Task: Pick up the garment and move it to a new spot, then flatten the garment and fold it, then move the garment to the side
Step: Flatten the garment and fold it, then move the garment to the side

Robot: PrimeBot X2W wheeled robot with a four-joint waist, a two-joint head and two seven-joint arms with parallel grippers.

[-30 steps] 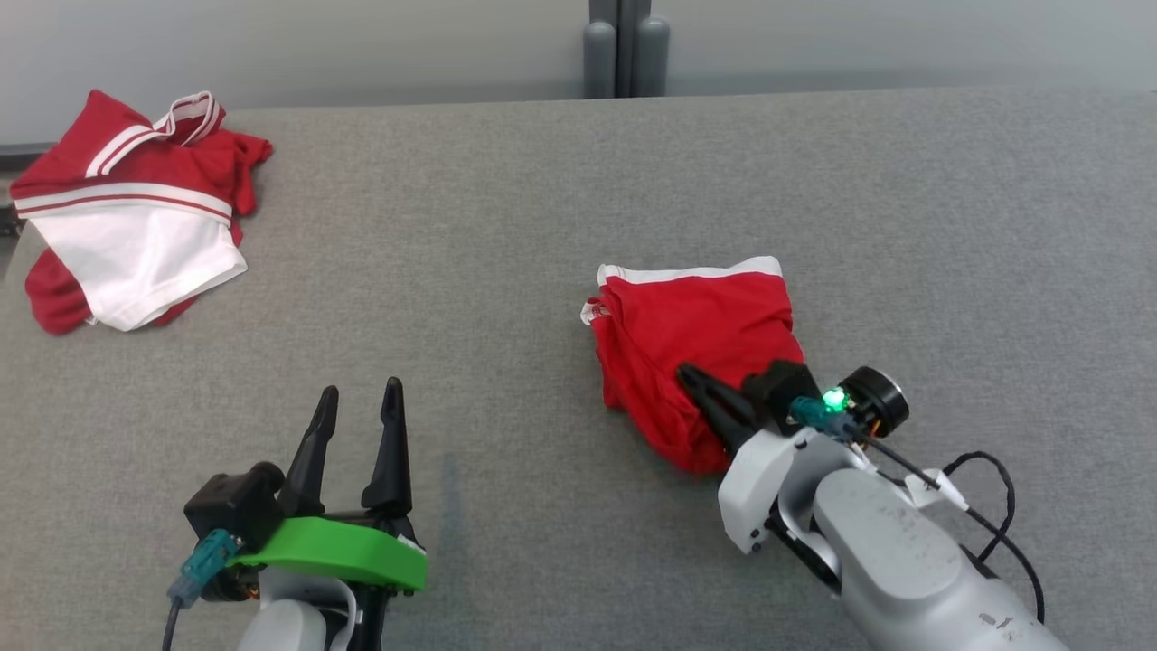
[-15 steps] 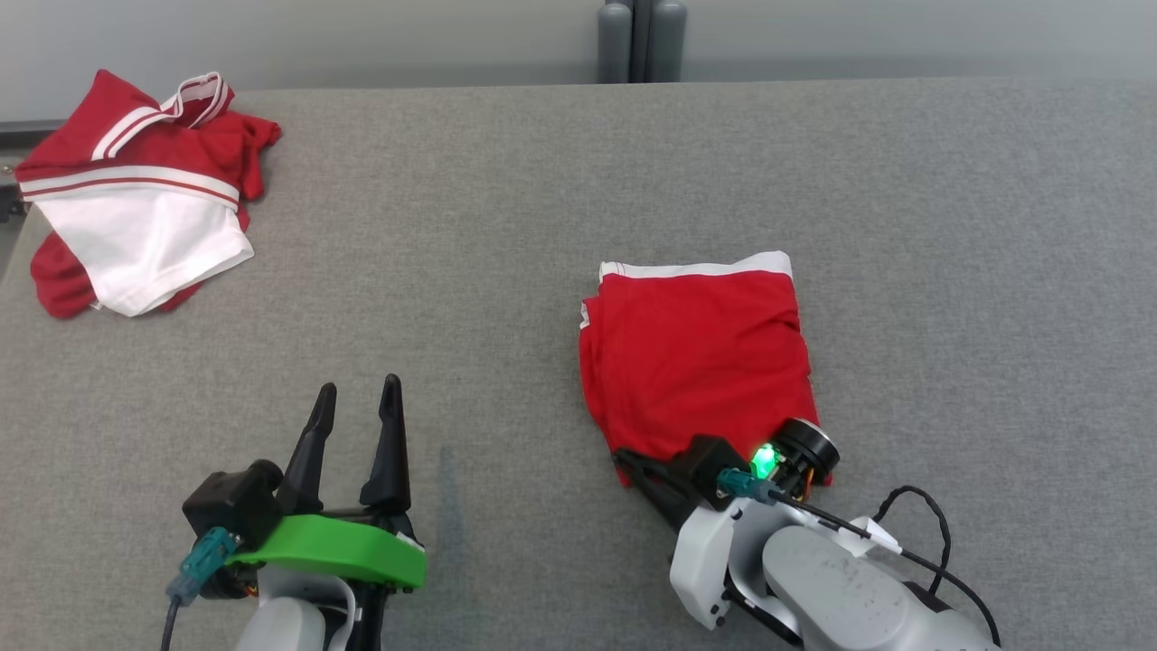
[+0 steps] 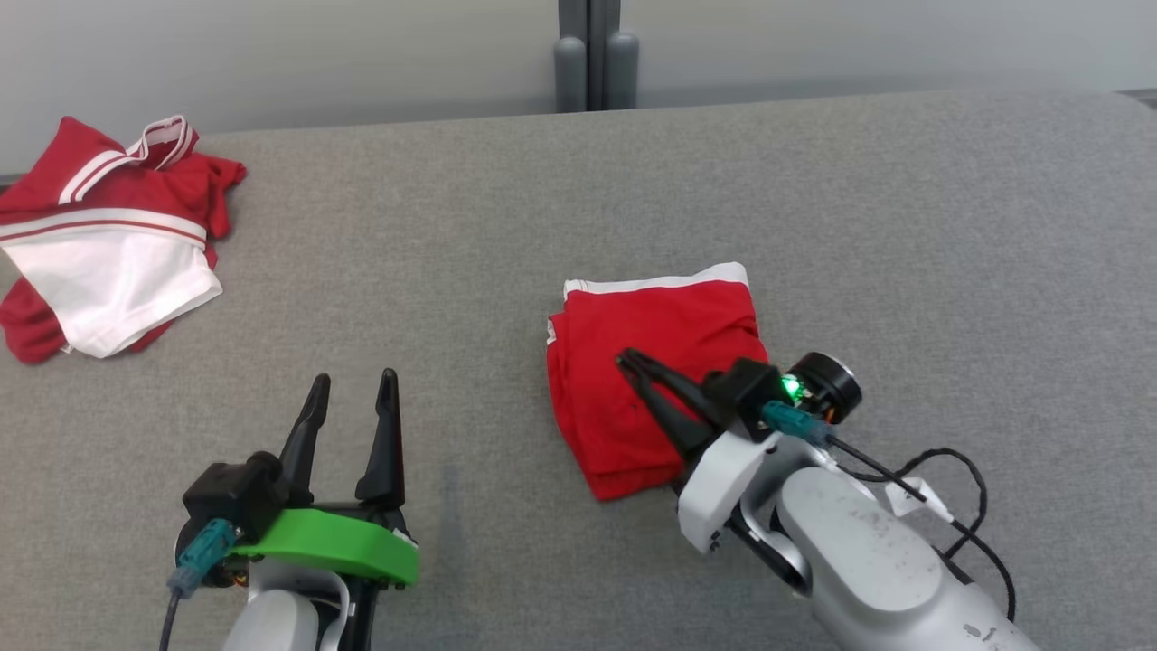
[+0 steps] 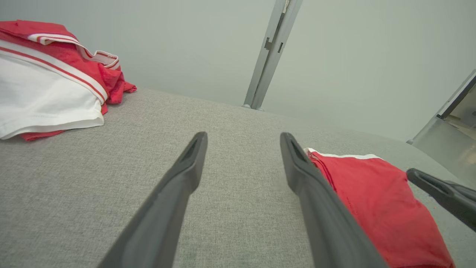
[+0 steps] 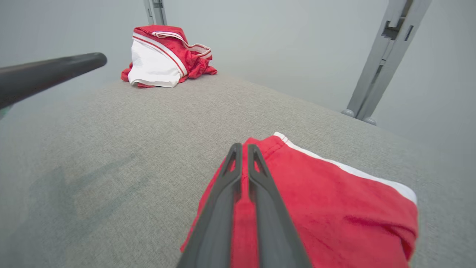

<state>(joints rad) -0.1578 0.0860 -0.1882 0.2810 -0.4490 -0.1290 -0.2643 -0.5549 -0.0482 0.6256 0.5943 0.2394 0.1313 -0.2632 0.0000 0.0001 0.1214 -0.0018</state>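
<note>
On the grey table [image 3: 904, 226], centre-right: garment [image 3: 651, 334], red with a white band on the far edge, folded flat in layers.
right gripper [image 3: 625, 362]: over the garment's near half, pointing far-left; fingers pressed almost together with a thin slit between, tips look bare. Can't tell if it touches the cloth.
right wrist view: same fingers [image 5: 230, 178], tips near the garment's edge.
left gripper [image 3: 354, 378]: lower left, fingers spread wide, bare table between them, well apart from the garment.
heap [image 3: 99, 244]: red-and-white clothes, crumpled, far-left corner, well apart from both grippers.
post [image 3: 587, 54]: grey upright behind the table's far edge.
cable [image 3: 958, 488]: black, looping beside the right forearm.
</note>
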